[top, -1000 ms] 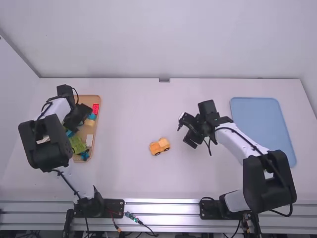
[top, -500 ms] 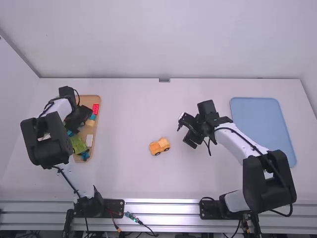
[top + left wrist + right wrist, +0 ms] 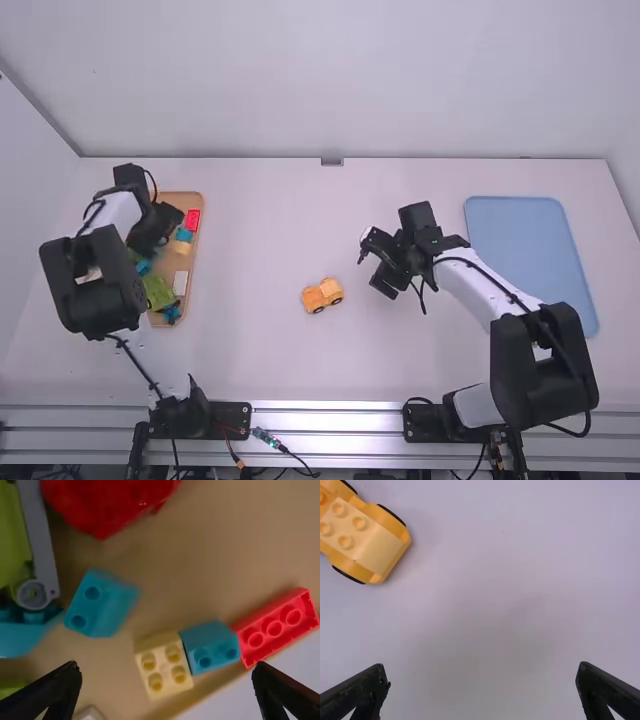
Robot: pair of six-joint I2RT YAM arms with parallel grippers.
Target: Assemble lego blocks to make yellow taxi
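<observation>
Over tray (image 3: 174, 199), left arm (image 3: 95, 285) bent, near car (image 3: 322, 295), right arm (image 3: 485, 290) slanted, both jaws wide

Pale blue tray (image 3: 530, 250), white tabletop (image 3: 250, 350)

Left arm bowed outward, forearm reaching forward; left hand (image 3: 152, 232) pitched downward, fingers wide apart. Right arm angled forward and inward; right hand (image 3: 374, 272) lowered, fingers likewise parted.
</observation>
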